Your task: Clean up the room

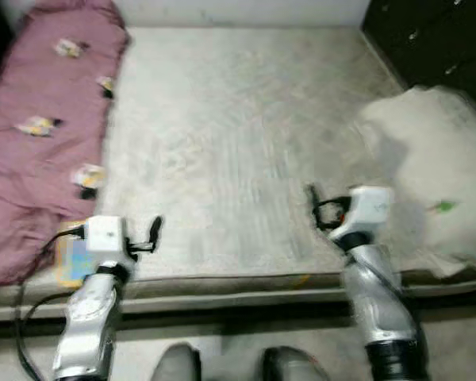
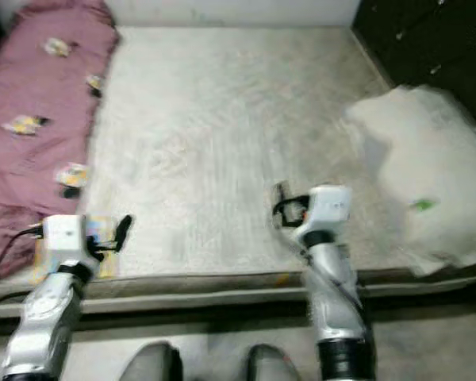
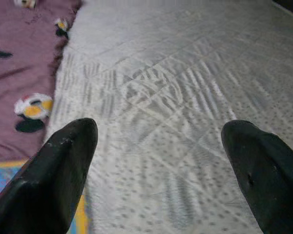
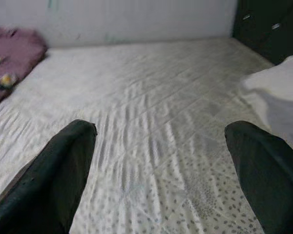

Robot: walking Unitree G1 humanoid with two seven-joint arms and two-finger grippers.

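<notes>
Both silver arms reach forward over the near edge of the bed, elbows bent, forearms rising from the bottom of the head views. The left end effector point(image 1: 155, 230) hovers well above the pale grey quilted mattress point(image 1: 238, 143), close to its front left corner, and the wrist view has its two black fingers point(image 3: 58, 170) spread wide apart with nothing between them, just stitched, dotted fabric below. The right end effector point(image 1: 313, 202) sits further in, over the mattress near the right side, wrist tilted slightly inward; its black fingers point(image 4: 58, 170) are likewise wide apart and empty, touching nothing.

The mattress cover is a matte, quilted cloth with diamond stitching and small speckles, lying fairly flat. Along the left edge sprawls a mauve-pink soft blanket with small yellow, white and black cartoon prints point(image 1: 40, 135), rumpled and running from the far wall to the front. Just beside the left wrist, at the front corner, lies a flat blue and yellow rectangular item point(image 1: 70, 262), partly over the blanket's edge; what it is cannot be told. On the right rests a crumpled white sheet or cover point(image 1: 436, 182), bunched up and draping over the front edge, with a small green mark on it. A dark black cabinet point(image 1: 436, 36) stands at the far right corner.
</notes>
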